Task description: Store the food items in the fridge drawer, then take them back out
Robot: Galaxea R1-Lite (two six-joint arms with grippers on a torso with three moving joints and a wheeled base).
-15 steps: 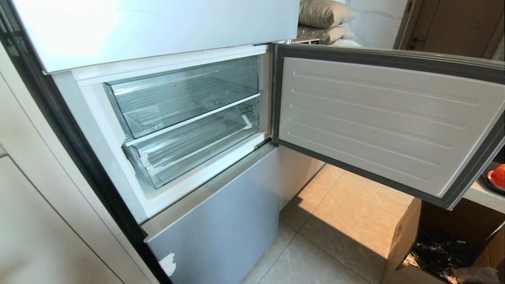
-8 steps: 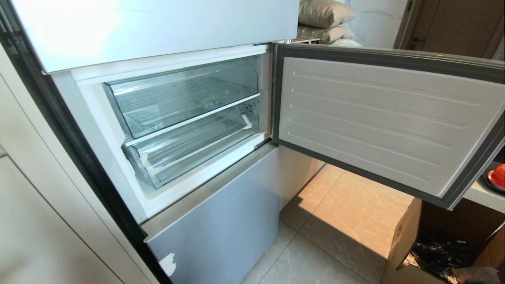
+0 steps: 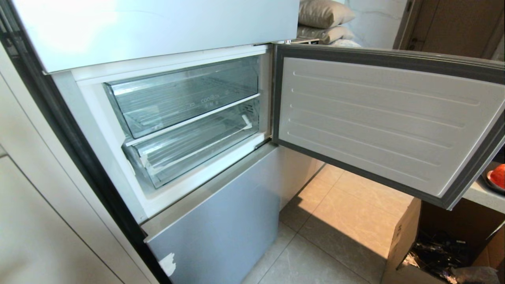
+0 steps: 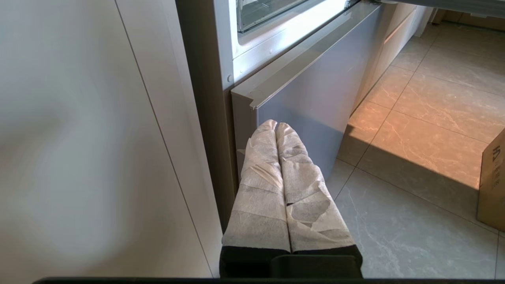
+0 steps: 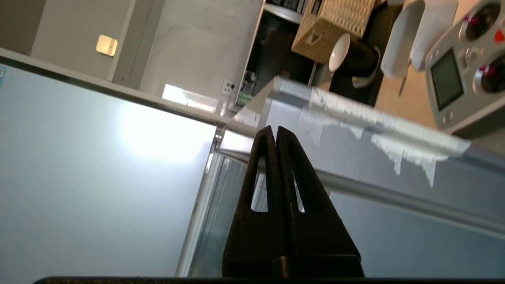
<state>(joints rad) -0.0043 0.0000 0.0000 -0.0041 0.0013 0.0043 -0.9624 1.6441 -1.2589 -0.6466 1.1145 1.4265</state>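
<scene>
fridge door: swung wide open to the right, its ribbed white inner panel facing the camera.
upper drawer: clear plastic with a plain flat front, pushed in, nothing seen inside.
fridge drawer: the lower clear one, just beneath the upper drawer, ribbed floor and stepped front lip; pushed in, nothing seen inside.
food item: round red-orange fruit at the far right edge, cut off by the frame, sitting in a dish on a grey tabletop, well apart from the fridge drawer.
left gripper: low beside the fridge's lower grey door; paper-wrapped fingers pressed together, jaws closed on nothing.
right gripper: outside the head view, pointing at the hinge-side top edge of the open door; black jaws closed and empty.
cardboard box: on the tiled floor below the tabletop.
</scene>
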